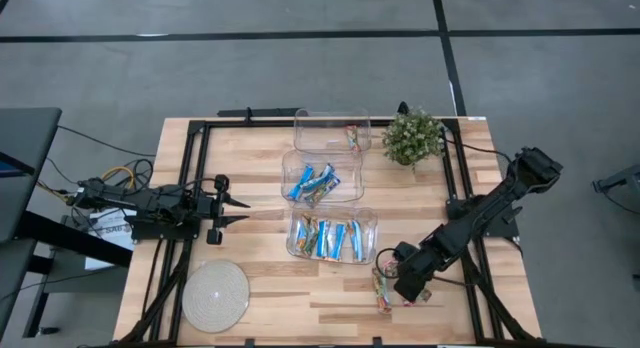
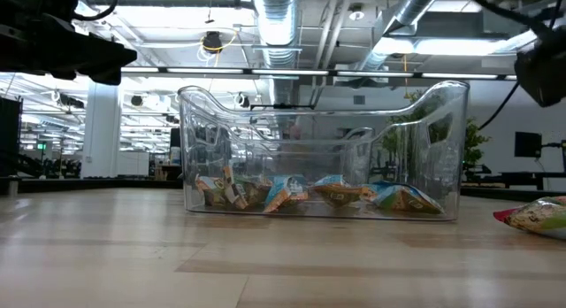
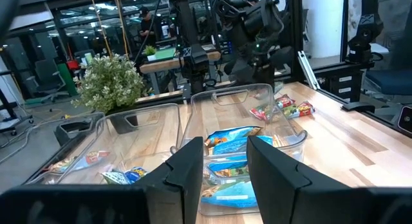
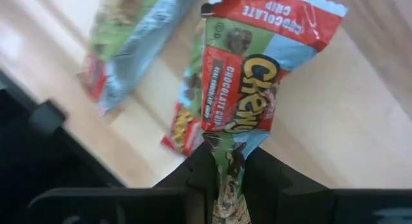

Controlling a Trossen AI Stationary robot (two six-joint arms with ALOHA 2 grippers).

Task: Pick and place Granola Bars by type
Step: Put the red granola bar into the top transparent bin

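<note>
Three clear bins stand in a row down the middle of the counter, and the near bin serves here as the landmark. It holds tan-and-blue bars. The middle bin, just behind it, holds bright blue bars. The far bin holds one red-green bar, with a small potted plant beside it.

The right claw sits just off the near bin's right front corner, its fingers clamped on the end of a red-and-green Chewy bar. Two more bars of that kind lie on the wood just beside it. The left claw hovers well to the left of the near bin, fingers apart, gripping nothing. A round woven mat lies further toward the front-left.
</note>
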